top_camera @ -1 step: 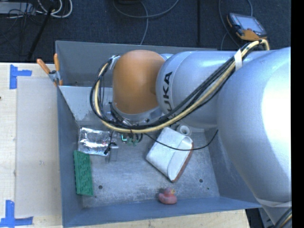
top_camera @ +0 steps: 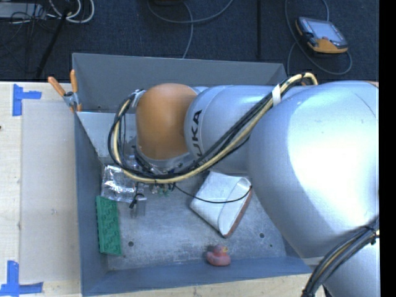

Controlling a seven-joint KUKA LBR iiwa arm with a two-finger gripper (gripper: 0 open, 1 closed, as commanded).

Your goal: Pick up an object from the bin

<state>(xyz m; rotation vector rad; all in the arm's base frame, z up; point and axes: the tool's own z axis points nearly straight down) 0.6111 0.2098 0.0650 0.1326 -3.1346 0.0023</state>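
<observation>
My gripper [top_camera: 137,206] hangs low over the bin floor at the left, under the arm's orange cover. A crinkled silver foil packet [top_camera: 117,183] lies right beside it on its left, touching or nearly touching it. A flat green studded block [top_camera: 108,225] lies lengthwise along the left wall, just below and left of the gripper. Nothing shows between the gripper's tips.
A white box with a brown edge [top_camera: 221,204] rests tilted in the middle of the bin, to the right of the gripper. A small pink lump [top_camera: 218,257] lies near the front wall. The arm covers the bin's right side and back.
</observation>
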